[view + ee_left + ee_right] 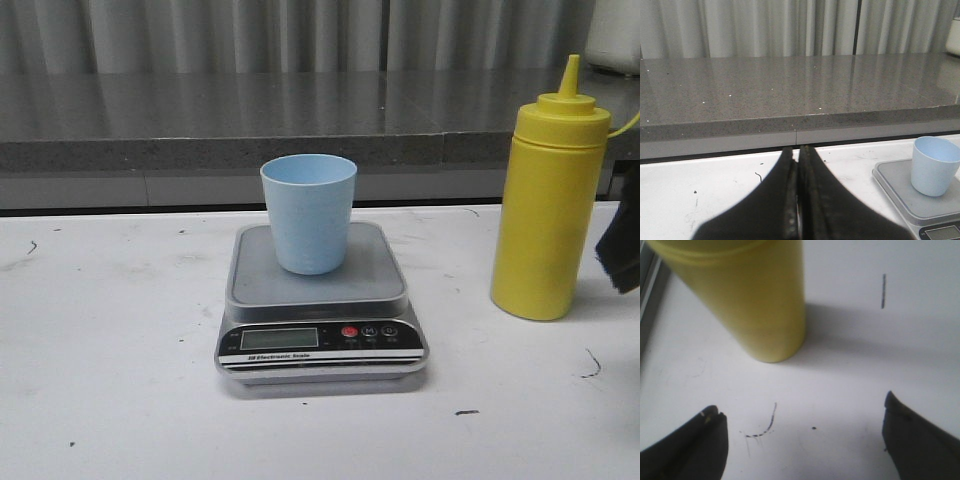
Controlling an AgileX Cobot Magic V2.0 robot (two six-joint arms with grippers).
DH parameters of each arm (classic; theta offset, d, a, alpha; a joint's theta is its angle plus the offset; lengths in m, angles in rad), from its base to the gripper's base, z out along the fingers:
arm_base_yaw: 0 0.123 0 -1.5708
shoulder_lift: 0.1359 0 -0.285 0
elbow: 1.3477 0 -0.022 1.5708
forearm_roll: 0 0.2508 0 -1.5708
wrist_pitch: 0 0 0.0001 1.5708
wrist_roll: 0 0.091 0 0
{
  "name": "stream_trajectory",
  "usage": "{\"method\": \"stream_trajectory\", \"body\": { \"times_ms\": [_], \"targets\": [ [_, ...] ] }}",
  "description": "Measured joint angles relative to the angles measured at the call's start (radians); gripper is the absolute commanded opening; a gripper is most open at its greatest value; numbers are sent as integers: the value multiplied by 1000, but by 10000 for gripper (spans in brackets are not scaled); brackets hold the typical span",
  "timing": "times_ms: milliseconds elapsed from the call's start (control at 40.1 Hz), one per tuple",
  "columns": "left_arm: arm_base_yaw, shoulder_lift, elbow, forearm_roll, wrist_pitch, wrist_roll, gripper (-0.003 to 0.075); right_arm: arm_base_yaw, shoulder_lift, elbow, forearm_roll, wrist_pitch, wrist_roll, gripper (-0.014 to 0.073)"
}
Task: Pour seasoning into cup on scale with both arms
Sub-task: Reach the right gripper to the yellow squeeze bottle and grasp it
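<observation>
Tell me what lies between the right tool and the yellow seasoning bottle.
Only bare white table, with a few dark scuff marks. The right wrist view shows the open right tool short of the seasoning bottle, with nothing in the gap.

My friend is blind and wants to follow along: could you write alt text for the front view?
A pale blue cup stands upright on a silver-grey kitchen scale on a white table. A tall yellow squeeze bottle stands to the right, with a dark pincer part at the frame's edge.
</observation>
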Motion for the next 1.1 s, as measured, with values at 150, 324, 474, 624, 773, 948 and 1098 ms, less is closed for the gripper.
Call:
{"method": "stream_trajectory", "body": {
  "times_ms": [150, 324, 474, 624, 773, 948, 1098],
  "targets": [
    [0, 0, 0, 0, 0, 0, -20, 68, 81, -4, 46, -88, 0, 641],
    [0, 0, 0, -2, -1, 0, -20, 101, 167, -4, 93, -213, 0, 641],
    [0, 0, 0, -2, -1, 0, -20, 101, 220, -4, 102, -313, 0, 641],
    [0, 0, 0, -2, -1, 0, -20, 101, 261, -4, 108, -396, 0, 641],
    [0, 0, 0, -2, -1, 0, -20, 101, 286, -5, 110, -452, 0, 641],
    [0, 0, 0, -2, -1, 0, -20, 101, 323, -5, 112, -508, 25, 641],
    [0, 0, 0, -2, -1, 0, -20, 101, 350, -5, 107, -560, 76, 641]
  ]
}}
